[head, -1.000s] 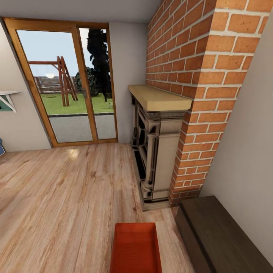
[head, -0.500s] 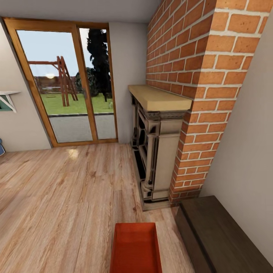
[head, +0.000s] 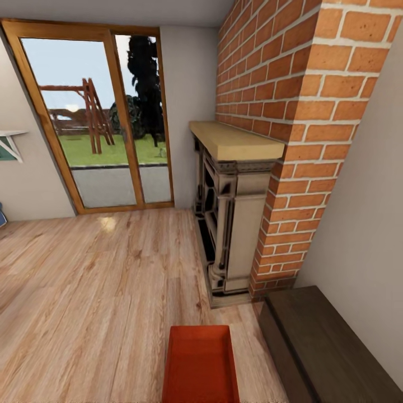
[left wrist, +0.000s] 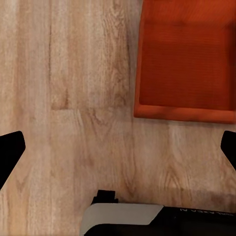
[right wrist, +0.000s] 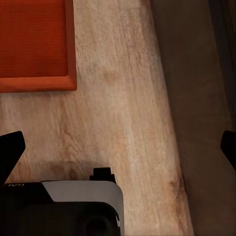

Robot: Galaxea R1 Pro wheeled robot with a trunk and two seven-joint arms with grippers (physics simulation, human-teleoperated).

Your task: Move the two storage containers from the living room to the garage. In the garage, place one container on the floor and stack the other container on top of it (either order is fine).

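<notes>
An orange-red rectangular lidless storage container (head: 200,366) with thin low walls lies flat on the light wood plank floor (head: 95,291) of the living room, at the bottom middle of the head view, where the frame edge cuts off its near end. Just to its right runs a long dark brown bench (head: 324,350), also cut off at the lower corner. Beyond them stand the ornate pale fireplace (head: 229,218) under a light wooden mantel, the red brick chimney (head: 280,73) and the wood-framed glass doors (head: 95,117); through the glass a swing frame and trees show faintly.

The left wrist view looks straight down on the planks and on one end of the container (left wrist: 186,59), the rest running out of frame. The left fingers (left wrist: 10,155) appear as two dark tips at opposite edges of the picture, spread wide and holding nothing. The right wrist view catches a corner of the container (right wrist: 34,44), with the bench (right wrist: 196,98) as a blurred dark band apart from it. The right fingers (right wrist: 10,152) are likewise spread wide and empty, their tips partly cut off.
</notes>
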